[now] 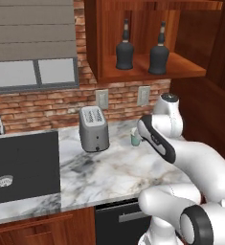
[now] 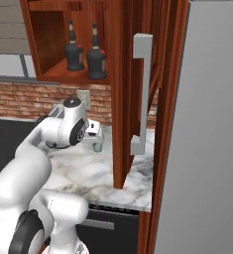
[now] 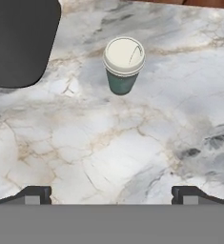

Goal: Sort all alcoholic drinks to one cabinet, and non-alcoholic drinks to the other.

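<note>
Standing side by side on the wide cabinet [image 1: 147, 72] shelf are two black bottles [image 1: 125, 47] [image 1: 159, 49]. On the marble counter [image 1: 104, 174], past the toaster [image 1: 93, 128], the green cup [image 3: 123, 65] stands upright ahead of the gripper [image 3: 111, 194], fingers wide apart, empty.

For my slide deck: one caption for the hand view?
Open jaws above marble counter, facing a white-lidded green cup.
</note>
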Motion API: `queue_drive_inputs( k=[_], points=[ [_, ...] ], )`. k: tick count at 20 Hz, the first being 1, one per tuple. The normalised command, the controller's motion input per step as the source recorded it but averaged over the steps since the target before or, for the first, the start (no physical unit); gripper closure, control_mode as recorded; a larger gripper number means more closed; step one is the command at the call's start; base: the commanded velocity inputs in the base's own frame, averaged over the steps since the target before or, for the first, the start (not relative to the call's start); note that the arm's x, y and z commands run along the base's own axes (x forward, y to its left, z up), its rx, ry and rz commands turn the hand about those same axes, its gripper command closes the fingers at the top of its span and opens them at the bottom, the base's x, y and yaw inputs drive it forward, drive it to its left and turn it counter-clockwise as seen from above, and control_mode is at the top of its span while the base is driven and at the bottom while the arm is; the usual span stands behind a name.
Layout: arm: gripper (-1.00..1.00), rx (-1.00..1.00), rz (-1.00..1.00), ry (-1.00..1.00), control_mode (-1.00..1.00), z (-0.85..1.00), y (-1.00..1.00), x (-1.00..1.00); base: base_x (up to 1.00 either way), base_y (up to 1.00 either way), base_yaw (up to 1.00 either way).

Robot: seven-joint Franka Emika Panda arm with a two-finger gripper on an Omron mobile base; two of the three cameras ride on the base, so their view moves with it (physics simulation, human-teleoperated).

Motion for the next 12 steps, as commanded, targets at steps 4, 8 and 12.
queue_drive_inputs(
  k=[4,8,12],
  points=[
    [-1.0,0.0,0.0,-0.03,-1.0,-0.01,0.0,0.19,0.0,0.0,0.0],
    [-1.0,0.0,0.0,-0.04,-1.0,-0.03,0.0,0.16,0.0,0.0,0.0],
    [-1.0,0.0,0.0,-0.04,-1.0,-0.05,0.0,0.17,0.0,0.0,0.0]
  ],
)
